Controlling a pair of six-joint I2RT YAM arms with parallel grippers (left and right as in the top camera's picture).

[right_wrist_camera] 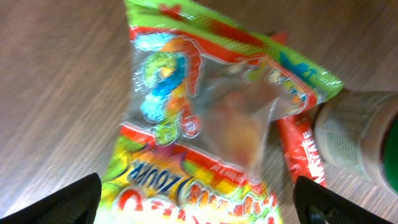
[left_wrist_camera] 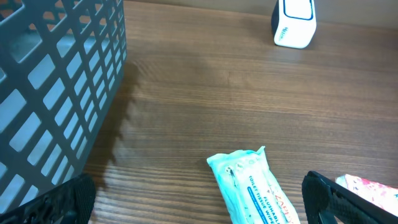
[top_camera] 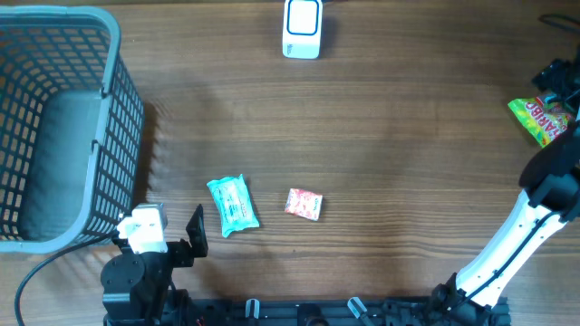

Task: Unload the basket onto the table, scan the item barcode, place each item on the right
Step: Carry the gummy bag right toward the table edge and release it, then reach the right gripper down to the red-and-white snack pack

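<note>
The black two-finger left gripper (left_wrist_camera: pixel 199 208) is held well above the table with its fingers spread wide. The white-linked right arm (top_camera: pixel 507 240) is stretched forward, and its black right gripper (right_wrist_camera: pixel 199 202) is pointed downward, fingers fully parted.

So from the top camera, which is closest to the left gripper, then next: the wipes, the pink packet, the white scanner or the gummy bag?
From the left gripper, overhead view:
1. teal wipes pack, just to its right
2. small pink packet, further right
3. white scanner, middle of the far edge
4. Haribo gummy bag, far right side
</note>
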